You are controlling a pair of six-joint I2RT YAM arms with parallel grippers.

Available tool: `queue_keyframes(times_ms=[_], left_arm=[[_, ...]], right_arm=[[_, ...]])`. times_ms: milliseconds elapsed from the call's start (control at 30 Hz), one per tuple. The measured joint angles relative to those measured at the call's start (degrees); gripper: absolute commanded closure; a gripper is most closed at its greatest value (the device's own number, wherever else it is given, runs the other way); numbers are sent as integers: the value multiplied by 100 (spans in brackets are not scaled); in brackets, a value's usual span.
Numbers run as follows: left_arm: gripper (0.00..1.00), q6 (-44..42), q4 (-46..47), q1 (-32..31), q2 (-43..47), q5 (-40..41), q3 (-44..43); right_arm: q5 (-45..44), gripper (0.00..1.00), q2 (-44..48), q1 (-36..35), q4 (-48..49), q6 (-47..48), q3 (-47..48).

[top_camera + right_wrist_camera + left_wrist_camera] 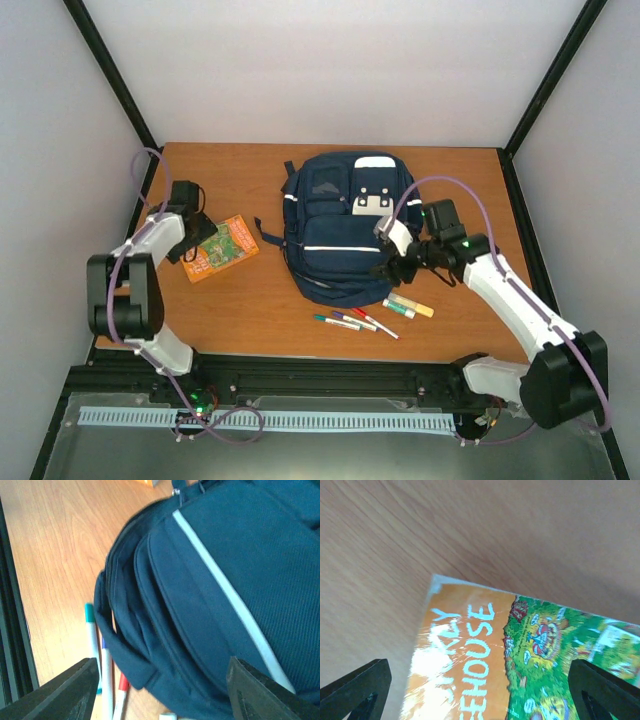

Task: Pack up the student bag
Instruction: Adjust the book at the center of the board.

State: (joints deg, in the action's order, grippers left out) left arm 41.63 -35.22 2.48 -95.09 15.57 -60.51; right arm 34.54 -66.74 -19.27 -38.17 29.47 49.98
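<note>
Left end effector [200, 232] is hovering over the left side of the counter [250, 170], its jaws spread wide. In the left wrist view, the left end effector [480, 695] is sitting low over an orange and green book [520, 655], with one finger [355, 690] above bare wood beside the book's orange edge and the other [605, 690] above the green picture. The finger beside the orange edge is not touching the cover; whether the other one is touching it cannot be told.

The book [222, 247] is lying flat and slightly turned, just left of the backpack [340, 230] and not touching it.

The navy backpack is lying flat in the middle of the counter, front pockets facing up, white patch at the far end and bottom toward the arms.

The right end effector [392, 265] is reaching in from the right and hanging over the backpack's lower right corner. Its jaws are also standing wide apart and gripping nothing. In the right wrist view, the right end effector [167, 695] is looking down on the backpack [260, 545], with a white stripe [225, 587] crossing the fabric.

Several markers [350, 321] are lying on the wood just below the backpack, and two thicker pens [408, 306] are resting beside them. The markers [92, 640] are showing next to the backpack's edge.
</note>
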Motion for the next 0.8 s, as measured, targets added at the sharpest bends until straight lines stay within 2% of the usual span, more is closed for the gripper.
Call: queue_keyframes(times_ms=[233, 400, 600, 800], left_arm=[[0, -293, -459, 2, 1679, 306, -160], [0, -361, -573, 4, 2310, 243, 87], [0, -549, -682, 57, 2116, 87, 358], [0, -549, -693, 280, 1152, -28, 146]], right_arm=[[-166, 34, -1421, -693, 55, -308, 1473], [-415, 37, -2852, -1449, 105, -640, 2732], [-529, 44, -4972, -2212, -24, -1005, 4948], [-385, 49, -6933, -2387, -455, -1423, 7079]])
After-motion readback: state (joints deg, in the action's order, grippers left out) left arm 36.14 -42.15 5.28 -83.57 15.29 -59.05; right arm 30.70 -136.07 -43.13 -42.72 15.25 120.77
